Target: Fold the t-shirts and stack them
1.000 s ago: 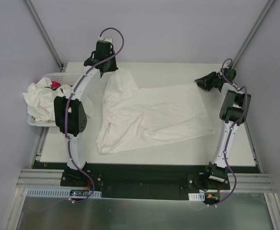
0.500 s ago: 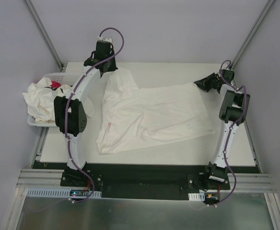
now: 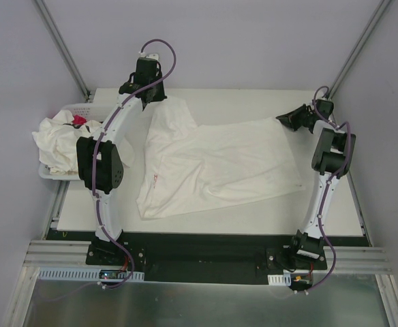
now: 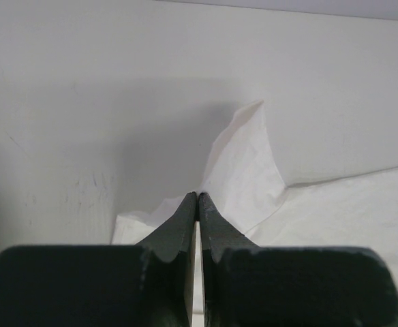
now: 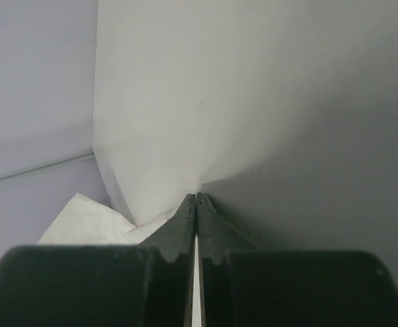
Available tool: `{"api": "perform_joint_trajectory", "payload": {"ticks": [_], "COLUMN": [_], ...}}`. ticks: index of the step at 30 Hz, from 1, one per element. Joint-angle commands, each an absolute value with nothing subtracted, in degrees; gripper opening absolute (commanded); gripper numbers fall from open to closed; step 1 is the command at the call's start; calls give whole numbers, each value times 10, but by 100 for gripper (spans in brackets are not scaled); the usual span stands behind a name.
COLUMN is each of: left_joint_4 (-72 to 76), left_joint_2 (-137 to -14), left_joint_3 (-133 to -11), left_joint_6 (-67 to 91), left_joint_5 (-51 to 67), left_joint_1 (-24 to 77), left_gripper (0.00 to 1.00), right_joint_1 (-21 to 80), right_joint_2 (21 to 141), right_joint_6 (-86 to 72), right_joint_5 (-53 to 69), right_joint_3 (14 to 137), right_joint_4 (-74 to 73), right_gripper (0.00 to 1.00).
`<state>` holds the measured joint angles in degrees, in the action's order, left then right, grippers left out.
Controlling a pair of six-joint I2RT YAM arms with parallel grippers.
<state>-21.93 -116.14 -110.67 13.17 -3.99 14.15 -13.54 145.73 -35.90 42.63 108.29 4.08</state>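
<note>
Right fingers (image 5: 193, 208): closed tip to tip, where a second ago they stood apart; they are pinched at the far right corner of the spread t-shirt (image 3: 219, 167), whose fabric edge runs up to the tips in the right wrist view. The right arm's position over the table (image 3: 253, 99) has barely altered in that time.

Left fingers (image 4: 193, 208): pressed fully together, as before – no change in position; they hold the far left corner of the same shirt, and the cloth rises in a small peak just beyond the tips.

Spread t-shirt: lies flat and creased across the middle of the table, stretched between the two grasped corners, its near edge loose toward the arm bases; its outline matches the earlier frames.

Heap of t-shirts (image 3: 57, 143): piled in the white basket (image 3: 83, 109) at the table's left edge – undisturbed; a red packet (image 3: 78, 120) shows at the heap's far side.
</note>
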Motion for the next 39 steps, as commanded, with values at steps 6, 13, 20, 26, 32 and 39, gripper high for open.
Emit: {"api": "perform_joint_trajectory", "payload": {"ticks": [6,13,20,26,32,39], "left_joint_4": [-213,-213,-213,-213,-213,-213], "left_joint_2": [-1153,-1151,-1145,-1140,-1139,-1122], "left_joint_3": [-1120,-1135,-1142,-1146,-1158,-1156], "left_joint_6": [116,109,106,101,97,95], "left_joint_5": [-66,-70,-69,-73,-69,-68], "left_joint_1": [134,134,134,134,134,134], "left_gripper": [0,0,0,0,0,0], "right_joint_1": [-162,-173,-178,-179,-179,-179], "right_joint_2": [1432,1420,1409,1405,1400,1379], "right_joint_6": [-370,-372,-373,-374,-379,-379], "right_joint_5": [423,433,442,447,455,461], "right_joint_3": [1076,1071,1061,1059,1061,1049], "right_joint_4": [43,46,50,54,55,57], "right_gripper": [1,1,1,1,1,1]}}
